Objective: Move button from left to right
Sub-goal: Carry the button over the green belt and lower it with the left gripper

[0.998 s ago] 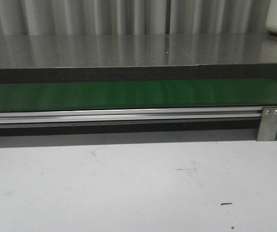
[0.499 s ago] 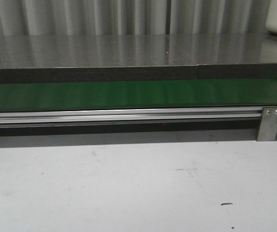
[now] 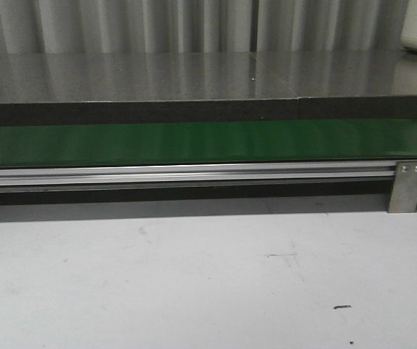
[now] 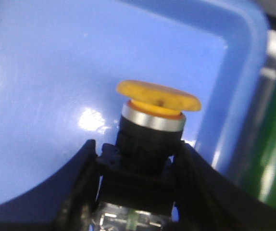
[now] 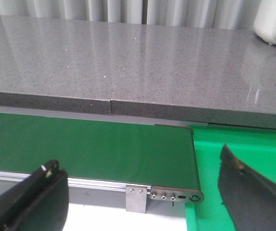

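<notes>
Left gripper [image 4: 137,192] is clamped on the button [image 4: 152,130]: black fingers [image 4: 82,183] press against both sides of the button's black body, with the orange-yellow cap and its silver collar sticking out beyond the fingertips. Behind the button is the inside of a blue tray [image 4: 56,72]; glossy floor and a raised rim show past the cap, though whether the button touches the tray floor or hangs just above it cannot be told. A strip of green shows beyond the tray's rim. Right gripper [image 5: 143,192] has its fingers [image 5: 37,192] spread wide with nothing between them. It sits on the near side of the green belt [image 5: 85,149], close to the belt's end roller. Just past that end of the belt lies a green tray [image 5: 210,144], its rim right beside the roller; one right finger overlaps it in the right wrist view. Behind the belt runs a grey speckled counter [image 5: 128,62], with a white appliance [image 5: 275,21] at its far corner. In the front view neither arm appears: only the belt [image 3: 194,142], the aluminium rail [image 3: 179,174] along its near edge with a metal bracket [image 3: 406,185], the counter [image 3: 194,76] behind, and a scuffed white table [image 3: 194,283] in front.
</notes>
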